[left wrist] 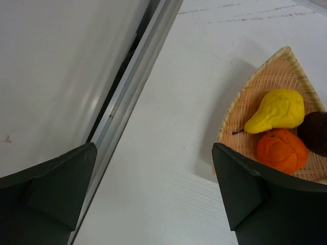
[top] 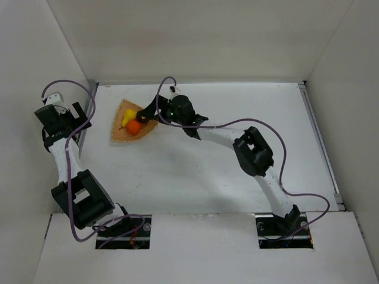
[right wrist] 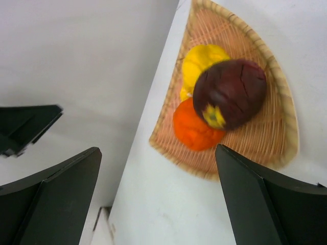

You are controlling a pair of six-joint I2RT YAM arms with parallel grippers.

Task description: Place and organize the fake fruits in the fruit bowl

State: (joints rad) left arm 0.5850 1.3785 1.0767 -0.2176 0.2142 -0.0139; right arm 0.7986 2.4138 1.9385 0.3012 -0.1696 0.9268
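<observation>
The light-tan woven fruit bowl (top: 121,137) lies at the table's back left. In it are the yellow pear (top: 127,118), the orange (top: 134,126) and the dark maroon apple (right wrist: 232,94). In the right wrist view the apple leans against the pear (right wrist: 204,58) and the orange (right wrist: 193,128) inside the bowl (right wrist: 271,61). My right gripper (right wrist: 158,171) is open and empty, just above the bowl's right side (top: 148,112). My left gripper (left wrist: 153,171) is open and empty by the left wall (top: 80,118), left of the bowl (left wrist: 240,97).
A metal rail (left wrist: 127,97) runs along the left wall next to the left gripper. White walls enclose the table on the left, back and right. The right arm's cable (top: 278,160) loops over the table's middle.
</observation>
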